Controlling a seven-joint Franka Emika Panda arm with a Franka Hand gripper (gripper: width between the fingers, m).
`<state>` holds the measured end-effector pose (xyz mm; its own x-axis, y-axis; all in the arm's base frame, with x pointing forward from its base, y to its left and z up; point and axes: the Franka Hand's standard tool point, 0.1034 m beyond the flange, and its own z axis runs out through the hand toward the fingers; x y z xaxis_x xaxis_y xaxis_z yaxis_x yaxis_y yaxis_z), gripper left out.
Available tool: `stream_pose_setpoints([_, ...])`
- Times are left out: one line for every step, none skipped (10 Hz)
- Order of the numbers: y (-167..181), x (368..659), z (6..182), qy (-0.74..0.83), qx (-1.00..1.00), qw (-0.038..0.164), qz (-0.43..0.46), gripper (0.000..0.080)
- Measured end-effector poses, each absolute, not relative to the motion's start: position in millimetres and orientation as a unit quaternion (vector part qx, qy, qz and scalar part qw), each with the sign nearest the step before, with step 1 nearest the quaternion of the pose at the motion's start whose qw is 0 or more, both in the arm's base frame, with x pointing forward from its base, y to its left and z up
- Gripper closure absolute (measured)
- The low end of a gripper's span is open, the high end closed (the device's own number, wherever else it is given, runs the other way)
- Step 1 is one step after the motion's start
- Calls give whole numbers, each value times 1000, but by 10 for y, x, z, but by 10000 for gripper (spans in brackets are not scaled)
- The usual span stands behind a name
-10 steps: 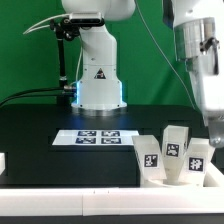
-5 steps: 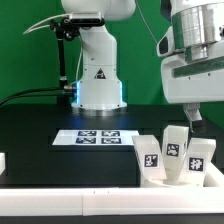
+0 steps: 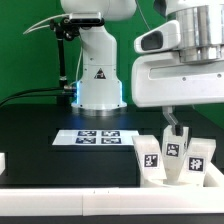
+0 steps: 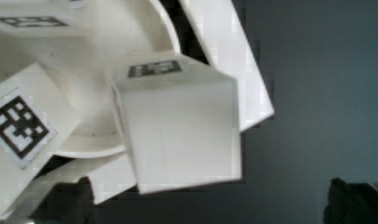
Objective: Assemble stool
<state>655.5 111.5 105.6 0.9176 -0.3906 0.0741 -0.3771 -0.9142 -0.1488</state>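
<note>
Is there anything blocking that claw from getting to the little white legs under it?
Nothing visible does. The gripper is already at the top of the middle one of the three legs, clustered on the seat.

The claw is partly hidden behind the arm's white housing, but it is open. The wrist view is blurred; its legs run off the edges.

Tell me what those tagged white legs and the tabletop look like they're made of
The legs: probably rigid white plastic with a smooth matte finish, going by their even colour and crisp flat faces; the black-and-white tags look printed or stuck on. The tabletop: a dull black surface with little glare; its material can't be told.
</note>
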Motion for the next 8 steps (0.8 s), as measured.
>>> stream_pose_setpoints([1090, 6572, 1083, 168, -982, 62, -68, 150])
stream_pose_setpoints([1063, 6569, 1079, 141, -986, 55, -70, 150])
stream_pose_setpoints([1038, 6572, 1078, 114, -990, 49, -71, 150])
stream_pose_setpoints([1020, 6574, 1076, 93, -992, 43, -72, 150])
stream_pose_setpoints([985, 6547, 1061, 2, -998, 25, -65, 150])
stream_pose_setpoints([983, 6491, 1010, -85, -995, 8, -48, 150])
stream_pose_setpoints([1076, 6381, 817, -128, -991, 7, -26, 150])
stream_pose_setpoints([1112, 6381, 793, -192, -981, -2, -2, 150])
